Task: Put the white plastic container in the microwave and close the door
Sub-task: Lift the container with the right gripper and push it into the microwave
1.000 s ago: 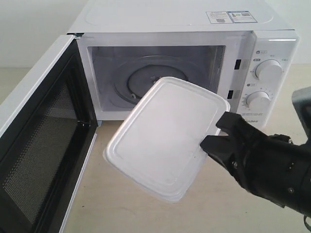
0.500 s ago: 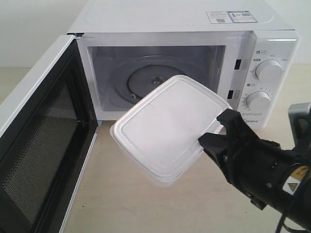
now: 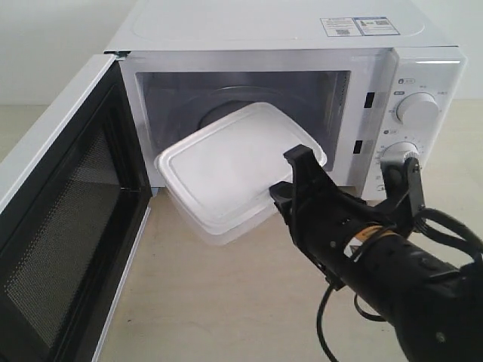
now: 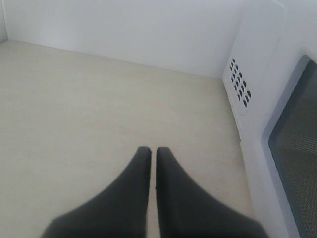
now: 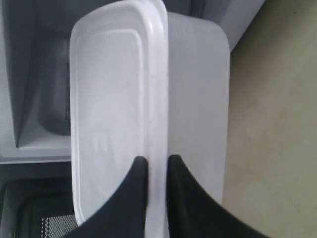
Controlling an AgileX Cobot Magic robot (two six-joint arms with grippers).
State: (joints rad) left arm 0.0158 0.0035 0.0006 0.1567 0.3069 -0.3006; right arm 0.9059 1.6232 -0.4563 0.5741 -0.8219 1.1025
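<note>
The white plastic container (image 3: 234, 167) hangs tilted at the mouth of the microwave (image 3: 302, 45), its far end just inside the cavity above the turntable. My right gripper (image 3: 290, 175) is shut on the lid's rim at the near right corner. In the right wrist view the container (image 5: 119, 99) fills the middle and the right gripper (image 5: 154, 161) pinches its rim. The door (image 3: 56, 226) stands swung wide open at the left. My left gripper (image 4: 149, 149) is shut on nothing, over the bare tabletop beside the microwave's vented side (image 4: 240, 89); it does not show in the exterior view.
Two round dials (image 3: 416, 107) sit on the microwave's right panel, close to my right arm. Beige tabletop (image 3: 211, 302) spreads in front of the microwave between the open door and the arm. A white wall (image 4: 124, 25) stands behind.
My right gripper has carried the container down, leftward and forward, from in front of the microwave to its opening, and has lessened its tilt.
</note>
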